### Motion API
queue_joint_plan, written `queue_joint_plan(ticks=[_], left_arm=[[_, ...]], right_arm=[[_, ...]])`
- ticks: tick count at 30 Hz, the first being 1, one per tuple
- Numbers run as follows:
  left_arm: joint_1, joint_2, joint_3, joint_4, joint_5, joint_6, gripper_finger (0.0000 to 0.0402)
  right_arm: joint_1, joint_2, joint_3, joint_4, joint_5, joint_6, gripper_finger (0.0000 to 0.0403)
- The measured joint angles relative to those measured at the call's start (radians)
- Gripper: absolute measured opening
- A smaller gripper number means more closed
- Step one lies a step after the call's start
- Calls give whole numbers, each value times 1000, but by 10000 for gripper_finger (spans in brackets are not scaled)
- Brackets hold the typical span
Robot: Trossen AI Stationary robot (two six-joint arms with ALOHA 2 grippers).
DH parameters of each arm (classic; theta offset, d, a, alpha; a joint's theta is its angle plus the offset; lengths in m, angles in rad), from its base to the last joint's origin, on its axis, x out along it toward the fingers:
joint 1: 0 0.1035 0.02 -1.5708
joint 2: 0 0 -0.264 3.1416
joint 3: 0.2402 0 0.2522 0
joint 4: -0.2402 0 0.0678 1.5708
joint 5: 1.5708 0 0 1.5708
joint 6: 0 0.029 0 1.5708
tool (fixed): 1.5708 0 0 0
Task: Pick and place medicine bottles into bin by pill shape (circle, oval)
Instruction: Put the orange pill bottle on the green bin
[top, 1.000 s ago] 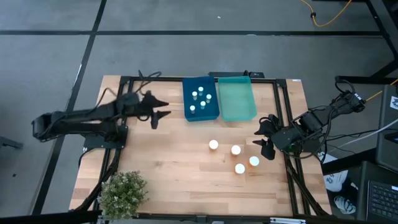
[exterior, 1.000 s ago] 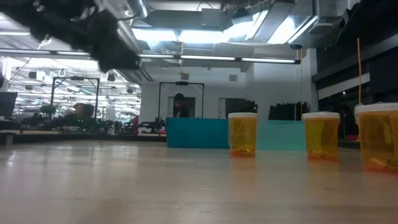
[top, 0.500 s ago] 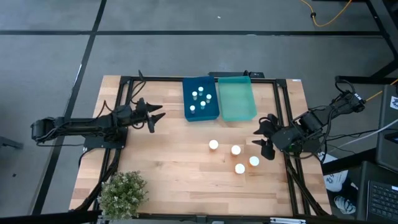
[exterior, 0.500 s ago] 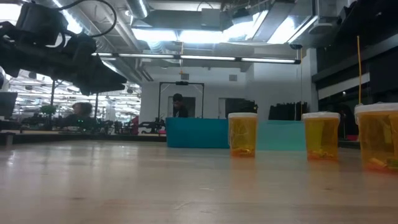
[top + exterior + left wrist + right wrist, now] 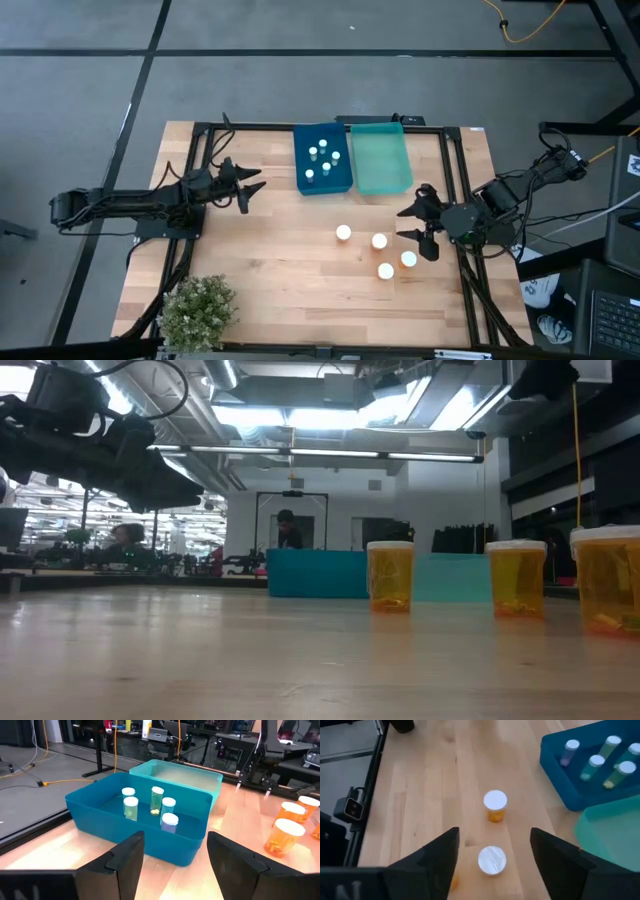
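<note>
Several amber-orange bottles with white caps [image 5: 379,241] stand upright on the wooden table right of centre; they also show in the low view [image 5: 390,575] and the right wrist view [image 5: 495,805]. Several tiny whitish bottles [image 5: 322,158] stand in the blue bin [image 5: 300,176], also in the left wrist view [image 5: 157,806]. The teal bin [image 5: 380,178] beside it holds nothing that shows. My right gripper [image 5: 415,225] is open, just right of the amber bottles, touching nothing. My left gripper [image 5: 250,188] is open, left of the blue bin.
A green potted plant [image 5: 198,310] stands at the table's near left corner. A black frame [image 5: 455,190] runs along the table's edges. Bare wood lies between the plant and the amber bottles. People show in the room beyond the table [image 5: 288,528].
My left gripper has drawn back a little toward the table's left edge and has come lower, then kept still. My right gripper has moved a little toward the amber bottles, away from the right edge. No bottle has moved.
</note>
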Motion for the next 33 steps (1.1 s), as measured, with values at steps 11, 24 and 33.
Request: queue_joint_plan(ticks=[11, 24, 33], left_arm=[[0, 0, 0, -1, 0, 0, 208], [0, 0, 0, -1, 0, 0, 208], [0, 0, 0, -1, 0, 0, 208]], right_arm=[[33, 1, 0, -291, -420, 412, 279], [188, 116, -149, -292, -389, 414, 279], [196, 249, -290, -60, -317, 392, 279]])
